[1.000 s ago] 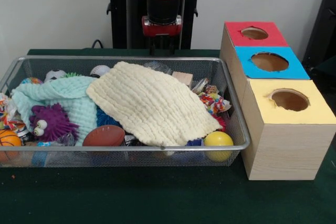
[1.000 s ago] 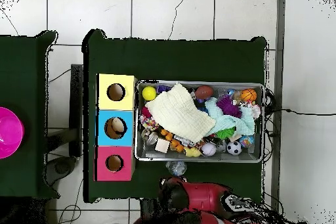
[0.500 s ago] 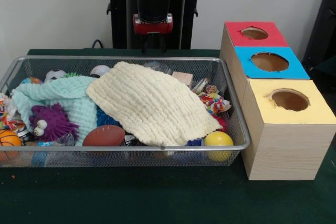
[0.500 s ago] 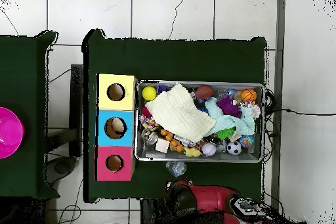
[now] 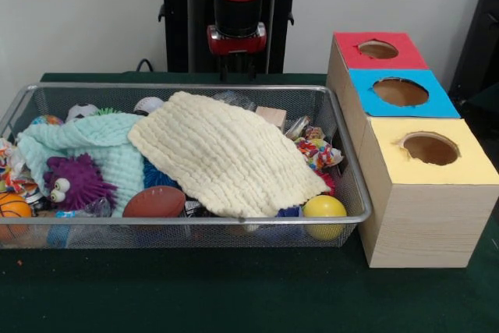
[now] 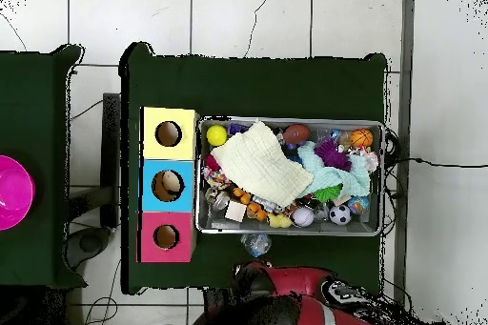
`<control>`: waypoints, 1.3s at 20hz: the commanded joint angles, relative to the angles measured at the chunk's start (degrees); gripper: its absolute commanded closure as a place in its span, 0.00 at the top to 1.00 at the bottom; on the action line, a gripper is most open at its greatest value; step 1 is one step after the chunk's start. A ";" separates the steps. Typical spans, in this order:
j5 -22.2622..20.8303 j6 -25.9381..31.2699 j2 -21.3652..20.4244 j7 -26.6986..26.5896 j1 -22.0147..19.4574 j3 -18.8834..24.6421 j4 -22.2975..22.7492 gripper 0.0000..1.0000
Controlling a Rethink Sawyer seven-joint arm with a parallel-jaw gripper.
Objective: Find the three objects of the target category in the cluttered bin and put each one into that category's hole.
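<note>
**Q:** Front view first: what do we see, taking the wire bin (image 5: 343, 146) as our landmark?

**A:** We see the bin filled with clutter. A cream cloth (image 5: 226, 150) lies across the middle of the heap, and a mint cloth (image 5: 93, 146) lies beside it toward the bin's left end. A purple spiky toy (image 5: 74, 181) with googly eyes rests on the mint cloth. Along the bin's front wall we note a brown football (image 5: 154, 201), a yellow ball (image 5: 324, 210) at the right corner and an orange basketball (image 5: 12, 210) at the left corner. Just right of the bin stands a wooden box with three holes: yellow top (image 5: 468, 163) nearest the front, blue top (image 5: 437, 99) in the middle, red top (image 5: 343, 51) farthest back.

**Q:** And the gripper?

**A:** The gripper (image 5: 235, 74) hangs from the red arm behind the bin's back rim, above the table and clear of the clutter. We cannot tell how wide it stands, and we see nothing in it.

**Q:** What does the overhead view add?

**A:** We see the arm (image 6: 286, 283) outside the bin (image 6: 383, 178), on the green table (image 6: 257, 88). A soccer ball (image 6: 339, 214) lies against the bin wall nearest the arm. We cannot tell which items belong to the target category. A pink dish (image 6: 13, 192) sits on a separate table, well apart from the bin.
</note>
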 commanded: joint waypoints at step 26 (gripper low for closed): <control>-0.61 -1.81 -2.14 6.42 -1.86 1.22 -5.53 1.00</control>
